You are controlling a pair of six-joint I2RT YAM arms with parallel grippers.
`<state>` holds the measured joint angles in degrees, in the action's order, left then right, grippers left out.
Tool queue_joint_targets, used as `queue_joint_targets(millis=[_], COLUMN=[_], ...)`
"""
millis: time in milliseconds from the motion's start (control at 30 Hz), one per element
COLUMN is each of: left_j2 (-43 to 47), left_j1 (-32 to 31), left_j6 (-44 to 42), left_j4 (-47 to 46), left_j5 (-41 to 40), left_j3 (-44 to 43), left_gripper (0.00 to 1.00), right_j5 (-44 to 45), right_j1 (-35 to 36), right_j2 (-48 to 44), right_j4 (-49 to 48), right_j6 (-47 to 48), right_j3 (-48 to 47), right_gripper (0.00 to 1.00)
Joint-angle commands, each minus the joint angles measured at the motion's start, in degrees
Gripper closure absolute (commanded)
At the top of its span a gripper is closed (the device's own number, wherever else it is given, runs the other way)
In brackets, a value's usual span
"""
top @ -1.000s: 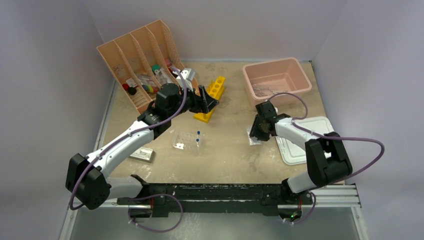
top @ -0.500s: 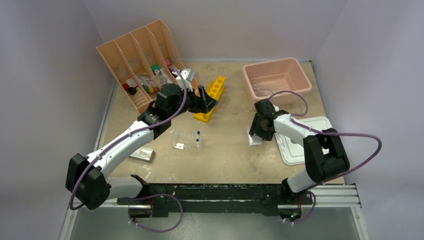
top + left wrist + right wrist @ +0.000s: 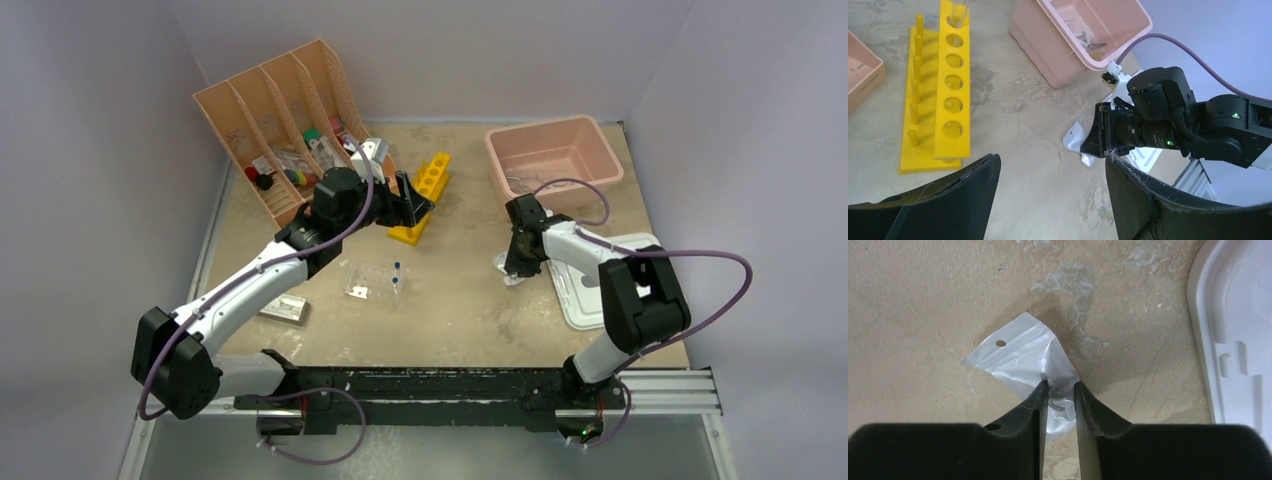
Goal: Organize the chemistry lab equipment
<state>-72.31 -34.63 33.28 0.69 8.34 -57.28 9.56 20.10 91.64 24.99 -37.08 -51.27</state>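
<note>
Plastic is bunched between the tips of the right pincer [image 3: 1060, 385], which has closed to a narrow slot on a fold of the white packet [image 3: 1018, 357]. The rest of that packet lies flat on the surface [image 3: 923, 300], spreading ahead of the tips and to their left, with its punched-hole end farthest from them. A white lid [image 3: 1238, 315] lies off to this pincer's other side, apart from the packet. Beyond it, toward the far wall, stands the pink tub [image 3: 600, 150] (some metal pieces lie in its bottom, too small to name). Across the surface the left pincer [image 3: 1048, 200] hangs wide open with nothing between its fingers. A yellow rack [image 3: 953, 90] sits just ahead of its left finger, and a clear bag of blue-tipped pipettes [image 3: 375, 280] lies behind it, nearer the arm bases.
</note>
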Motion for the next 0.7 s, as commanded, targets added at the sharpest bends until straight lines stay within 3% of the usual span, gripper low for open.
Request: queue_joint_targets(millis=[0,267,667], left_j2=[1.7,1.8,1.3], left_j1=[-0.2,-0.2,-0.3], left_j6=[-1.5,-1.7,-1.3], left_j4=[-1.2,-1.5,-1.8], left_j5=[-0.8,-1.4,-1.7], left_j3=[-0.1,-0.2,-0.3], left_gripper=[0.24,0.24,0.24], right_j5=[-1.0,-2.2,-3.1], right_j1=[-0.1,-0.1,-0.1], right_j2=[1.8,-7.1,-13.5], right_j4=[-1.2,-2.9,2.0], right_j6=[0.2,3.5,8.1], right_j3=[0.6,-0.7,-12.0], right_gripper=[0.78,0.97,0.97])
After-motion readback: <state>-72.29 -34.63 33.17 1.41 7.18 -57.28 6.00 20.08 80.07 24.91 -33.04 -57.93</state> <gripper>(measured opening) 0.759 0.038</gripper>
